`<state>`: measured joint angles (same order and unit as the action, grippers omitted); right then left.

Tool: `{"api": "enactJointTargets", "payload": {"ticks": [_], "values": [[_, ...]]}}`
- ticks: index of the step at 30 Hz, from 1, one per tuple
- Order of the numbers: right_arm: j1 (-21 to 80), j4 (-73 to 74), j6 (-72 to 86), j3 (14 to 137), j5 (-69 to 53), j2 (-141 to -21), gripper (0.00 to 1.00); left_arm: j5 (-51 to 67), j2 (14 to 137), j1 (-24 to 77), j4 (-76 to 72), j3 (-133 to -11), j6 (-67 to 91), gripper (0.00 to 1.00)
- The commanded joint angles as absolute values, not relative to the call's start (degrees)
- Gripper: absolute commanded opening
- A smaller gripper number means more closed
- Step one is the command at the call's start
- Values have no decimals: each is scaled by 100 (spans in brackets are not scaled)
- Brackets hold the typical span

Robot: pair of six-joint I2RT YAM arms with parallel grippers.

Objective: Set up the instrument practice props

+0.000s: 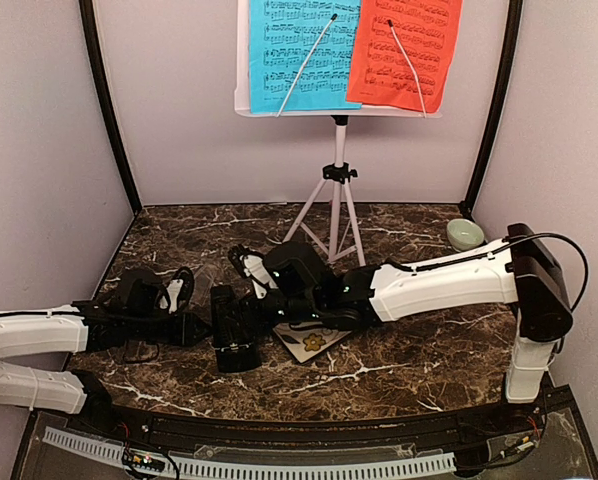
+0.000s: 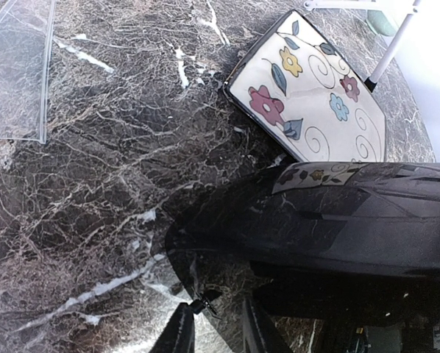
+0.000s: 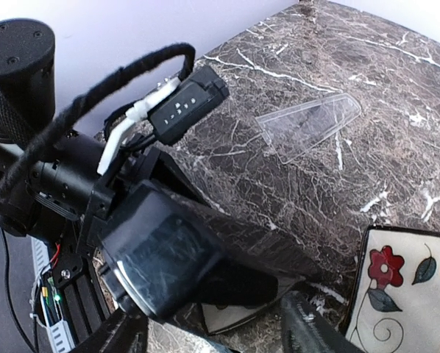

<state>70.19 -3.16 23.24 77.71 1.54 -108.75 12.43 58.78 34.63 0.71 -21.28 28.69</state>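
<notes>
The white music stand [image 1: 337, 190] stands at the back on its tripod, with the blue sheet [image 1: 299, 50] and the red sheet [image 1: 404, 50] on its shelf. The black metronome [image 1: 235, 338] lies on its side on the marble table between both grippers. My right gripper [image 3: 216, 338] straddles its body [image 3: 161, 257], fingers against its sides. My left gripper [image 2: 220, 331] has its fingers slightly apart beside the metronome [image 2: 338, 220], with a small black winding key [image 2: 202, 301] at the left fingertip. Nothing is clamped between the left fingers.
The square floral tile [image 1: 314, 342] lies just right of the metronome, under my right wrist; it also shows in the left wrist view [image 2: 316, 103]. A clear plastic cover [image 3: 308, 125] lies flat on the marble. A pale green bowl [image 1: 465, 235] sits at the back right.
</notes>
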Motion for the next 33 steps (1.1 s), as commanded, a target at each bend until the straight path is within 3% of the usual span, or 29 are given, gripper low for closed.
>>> {"api": "enactJointTargets", "payload": {"ticks": [1, 12, 18, 21, 26, 33], "values": [[7056, -376, 2432, 7951, 385, -10969, 58, 1195, 5743, 3492, 34, -2164, 2769, 25], [7040, -424, 2408, 7610, 454, -10743, 45, 1195, 5755, 3490, 16, -2151, 2762, 24], [7081, -715, 2346, 7377, 144, -10613, 66, 1178, 5776, 3494, 0, -2153, 2758, 25], [7118, -736, 2388, 7416, 177, -10639, 71, 1190, 5783, 3491, -17, -2150, 2766, 25], [7142, -718, 2450, 7538, 323, -10646, 77, 1174, 5774, 3492, -4, -2175, 2736, 25], [7129, -529, 2503, 7491, 779, -10525, 77, 1126, 5758, 3491, 65, -2231, 2694, 25]]}}
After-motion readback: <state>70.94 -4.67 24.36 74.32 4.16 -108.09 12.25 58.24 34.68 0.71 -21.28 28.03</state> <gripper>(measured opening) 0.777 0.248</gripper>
